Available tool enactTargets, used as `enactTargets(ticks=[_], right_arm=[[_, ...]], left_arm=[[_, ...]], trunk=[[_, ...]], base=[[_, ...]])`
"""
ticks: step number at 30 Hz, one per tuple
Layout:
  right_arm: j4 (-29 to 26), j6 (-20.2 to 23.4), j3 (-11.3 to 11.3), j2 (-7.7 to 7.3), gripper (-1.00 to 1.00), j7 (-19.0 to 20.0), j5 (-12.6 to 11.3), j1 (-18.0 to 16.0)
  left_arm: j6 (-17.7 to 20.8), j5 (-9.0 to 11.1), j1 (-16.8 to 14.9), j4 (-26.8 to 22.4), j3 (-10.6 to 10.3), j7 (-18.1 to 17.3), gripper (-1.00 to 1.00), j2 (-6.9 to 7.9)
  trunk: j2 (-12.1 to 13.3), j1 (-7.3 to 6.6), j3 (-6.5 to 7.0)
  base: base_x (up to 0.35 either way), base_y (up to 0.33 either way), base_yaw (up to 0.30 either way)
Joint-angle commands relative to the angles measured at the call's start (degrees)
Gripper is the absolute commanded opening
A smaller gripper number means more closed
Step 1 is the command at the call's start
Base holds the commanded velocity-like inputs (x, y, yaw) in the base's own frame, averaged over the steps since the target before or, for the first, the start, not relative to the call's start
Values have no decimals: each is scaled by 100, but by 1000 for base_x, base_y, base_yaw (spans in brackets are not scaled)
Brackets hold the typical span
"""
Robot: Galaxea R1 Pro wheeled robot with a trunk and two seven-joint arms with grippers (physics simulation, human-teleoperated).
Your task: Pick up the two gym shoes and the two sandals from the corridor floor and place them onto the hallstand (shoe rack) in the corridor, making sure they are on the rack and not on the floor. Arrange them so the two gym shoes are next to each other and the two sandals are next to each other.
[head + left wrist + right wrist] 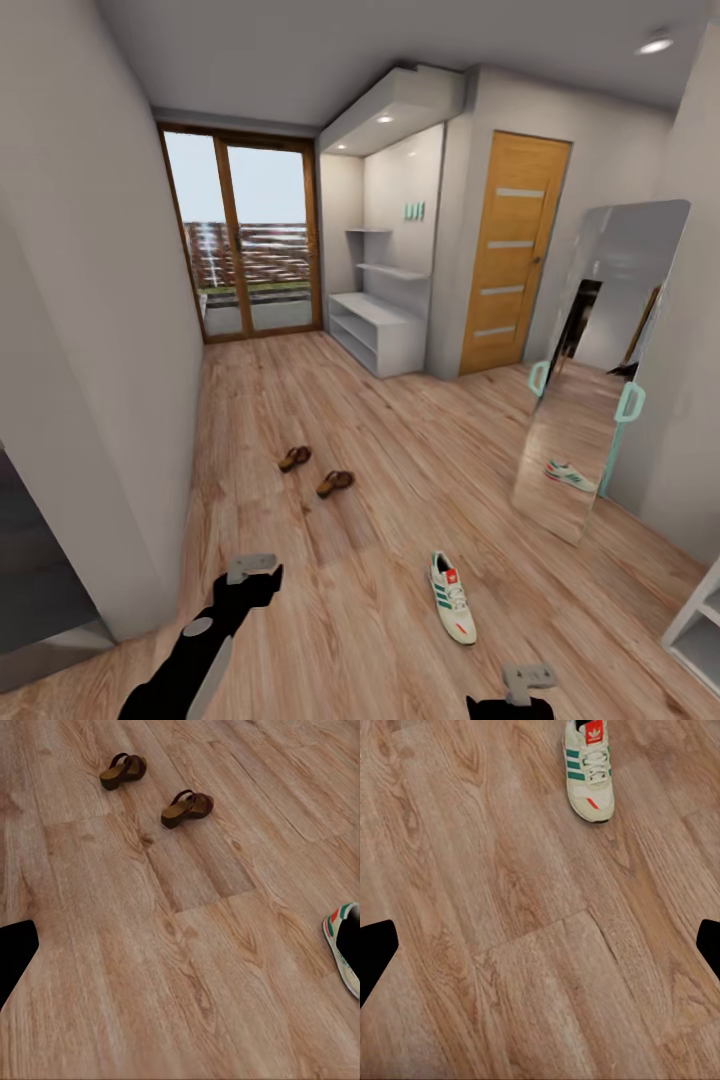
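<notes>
Two dark brown sandals point(294, 458) point(335, 483) lie apart on the wooden floor mid-corridor; the left wrist view has them too point(124, 771) point(187, 807). A white gym shoe point(452, 596) with green stripes and a red heel lies nearer, on the right, also in the wrist views point(589, 769) point(345, 949). The white hallstand point(378, 330) stands far down the corridor against the right wall, its top and shelves bare. My left gripper point(255, 568) hangs open over bare floor, short of the sandals. Low at the right, my right gripper point(528, 680) is open, just short of the gym shoe.
A tall mirror point(600, 380) leans on the right wall and reflects a sneaker point(570, 476). A wooden door point(512, 265) is beside the hallstand, and glass doors point(245, 240) close the far end. Another white rack's corner point(700, 620) shows at the near right.
</notes>
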Motion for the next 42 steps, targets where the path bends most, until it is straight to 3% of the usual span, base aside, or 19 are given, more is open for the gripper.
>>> enactTargets(ticks=[1,14,19,25,32,42], right_arm=[[-16,39,-14,0,100,11,3,-2],[-16,10,-66,5,100,-3,-52,-2],[-25,27,-48,7,100,-2,-53,-9],[-52,90,-38,15,100,-14,-53,-158],[-57,634,-36,49,100,-16,-17,-537],[-57,869,-24,61,100,0,-22,-602]], left_arm=[[34,43,-1,-9,-3,-29,100,-11],[80,24,-2,-33,-19,-84,100,-23],[452,-1,-82,-72,-42,-85,100,-29],[894,-15,-419,-195,-119,-86,100,-31],[1127,-19,-648,-238,-147,-90,100,-31],[1159,-19,-686,-245,-159,-227,100,-27]], trunk=[[-3,3,-6],[-3,3,-6],[-3,3,-6],[-3,3,-6],[-3,3,-6],[-3,3,-6]], base=[[310,143,0],[328,58,0],[338,3,0],[339,1,0],[340,0,0],[340,4,0]])
